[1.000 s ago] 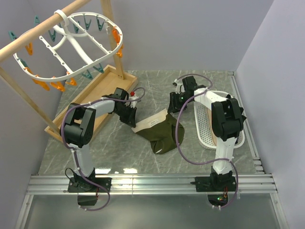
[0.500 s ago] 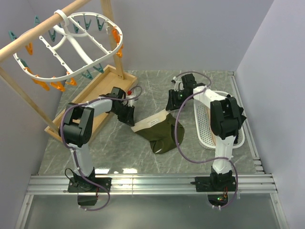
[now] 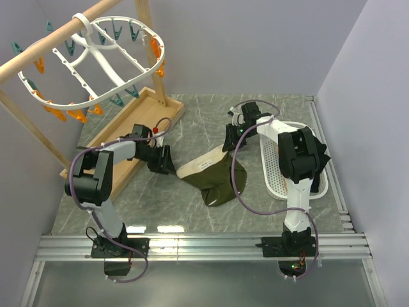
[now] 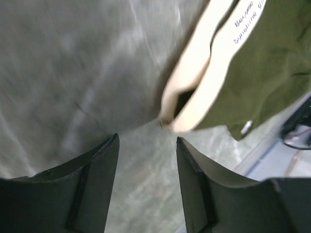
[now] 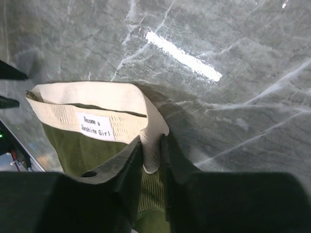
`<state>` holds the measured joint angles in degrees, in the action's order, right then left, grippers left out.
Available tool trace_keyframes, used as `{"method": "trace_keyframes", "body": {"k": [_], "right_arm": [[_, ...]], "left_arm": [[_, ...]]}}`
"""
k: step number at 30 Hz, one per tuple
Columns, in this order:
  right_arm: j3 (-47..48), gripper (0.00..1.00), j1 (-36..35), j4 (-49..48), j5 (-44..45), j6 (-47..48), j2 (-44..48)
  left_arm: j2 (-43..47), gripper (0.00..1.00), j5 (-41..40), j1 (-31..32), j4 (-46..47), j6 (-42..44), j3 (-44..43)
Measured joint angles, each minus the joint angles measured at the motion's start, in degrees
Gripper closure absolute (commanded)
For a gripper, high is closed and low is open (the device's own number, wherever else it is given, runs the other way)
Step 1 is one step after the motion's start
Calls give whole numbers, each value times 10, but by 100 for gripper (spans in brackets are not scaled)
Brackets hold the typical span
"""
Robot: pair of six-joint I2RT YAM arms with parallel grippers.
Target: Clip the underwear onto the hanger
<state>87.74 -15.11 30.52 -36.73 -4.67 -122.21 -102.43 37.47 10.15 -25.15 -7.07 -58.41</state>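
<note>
The olive-green underwear (image 3: 214, 180) lies flat on the marble table, its beige waistband facing the back. My right gripper (image 3: 229, 144) is at the waistband's right corner; in the right wrist view the jaws (image 5: 151, 141) pinch a fold of the beige band of the underwear (image 5: 92, 121). My left gripper (image 3: 167, 164) stands open just left of the waistband's left corner. In the left wrist view nothing lies between its fingertips (image 4: 147, 139), and the underwear (image 4: 262, 63) sits just beyond them. The white hanger (image 3: 96, 61) with teal and orange pins hangs from the wooden pole at the back left.
The wooden stand's tray (image 3: 131, 128) lies on the table behind the left arm, with its uprights and slanted pole (image 3: 38, 54) above. A white perforated basket (image 3: 276, 167) sits at the right, beside the right arm.
The left gripper has opened and drawn back to the left, off the waistband corner. The right gripper has closed on the waistband's right corner.
</note>
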Motion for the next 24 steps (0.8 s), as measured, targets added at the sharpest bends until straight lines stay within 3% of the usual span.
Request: {"method": "trace_keyframes", "body": {"k": [10,15,17,18,21,24], "right_arm": [[0,96,0,-1,-11,-4,0],[0,100,0,-4,-21,-8,0],[0,100,0,-5,-25,-9,0],[0,100,0,-5,-28,-11,0],[0,100,0,-7,-35,-16,0],[-1,100,3,-11,-40,-22,5]], "left_arm": [[52,41,57,2,99,-109,115],[35,49,64,3,162,-162,123],[17,58,76,3,184,-183,118],[7,71,77,3,193,-190,115],[-16,96,79,4,215,-205,110],[-19,100,80,4,216,-208,105]]}}
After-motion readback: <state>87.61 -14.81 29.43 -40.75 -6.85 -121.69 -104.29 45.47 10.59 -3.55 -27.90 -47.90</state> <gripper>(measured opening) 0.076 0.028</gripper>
